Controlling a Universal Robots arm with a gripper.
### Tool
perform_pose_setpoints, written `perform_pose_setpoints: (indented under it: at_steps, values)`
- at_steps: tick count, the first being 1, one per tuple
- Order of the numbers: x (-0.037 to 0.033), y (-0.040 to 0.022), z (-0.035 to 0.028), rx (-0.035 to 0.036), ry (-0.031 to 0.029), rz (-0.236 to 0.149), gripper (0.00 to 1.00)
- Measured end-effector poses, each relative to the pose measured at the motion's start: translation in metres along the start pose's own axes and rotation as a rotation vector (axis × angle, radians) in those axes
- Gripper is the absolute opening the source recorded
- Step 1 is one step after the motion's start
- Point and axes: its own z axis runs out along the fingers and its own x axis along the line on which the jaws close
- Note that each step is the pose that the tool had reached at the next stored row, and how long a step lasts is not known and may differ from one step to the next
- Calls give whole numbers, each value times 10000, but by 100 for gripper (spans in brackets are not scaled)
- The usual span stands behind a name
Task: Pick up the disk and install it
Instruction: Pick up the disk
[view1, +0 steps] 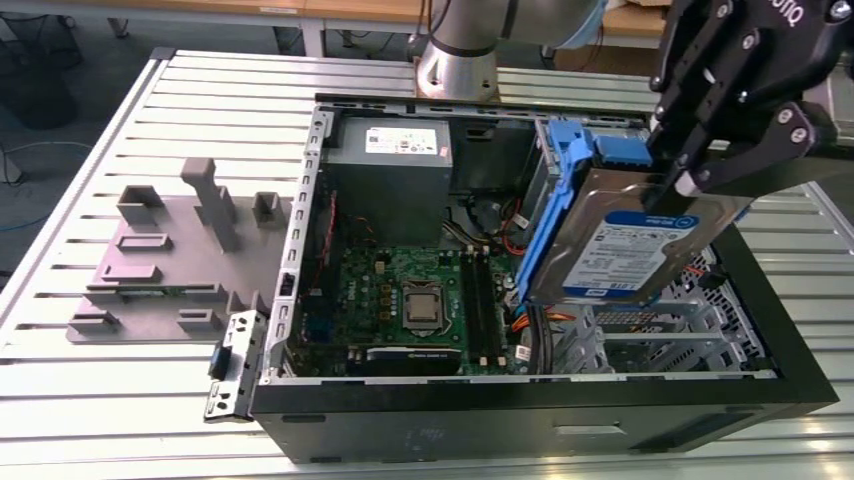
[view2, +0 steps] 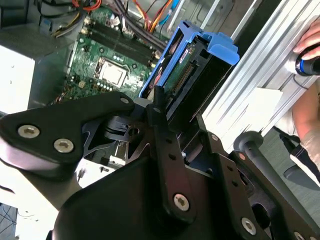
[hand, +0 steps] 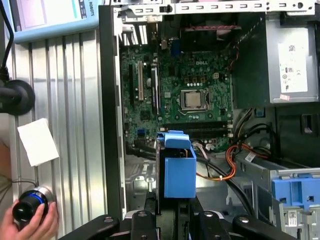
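I've got claw (view1: 671, 172) clamped on disk (view1: 638, 250), hanging over open case (view1: 534, 420) below claw; carry step, not installed yet.

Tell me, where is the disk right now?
The disk hangs tilted in the gripper on the exterior view's right, over the open case, just right of the motherboard.

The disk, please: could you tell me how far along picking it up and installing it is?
Pick-up looks done: the gripper is shut on the disk. In hand: the disk hangs tilted above the open computer case. Left: installing, since the disk is not yet seated in the drive cage.
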Motion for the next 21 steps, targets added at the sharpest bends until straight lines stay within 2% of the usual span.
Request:
perform_pose_setpoints:
  at_steps: [14,21]
  values:
    - [-35,-485,24,-23,1,1,35]
    - [-50,-697,39,-29,1,1,35]
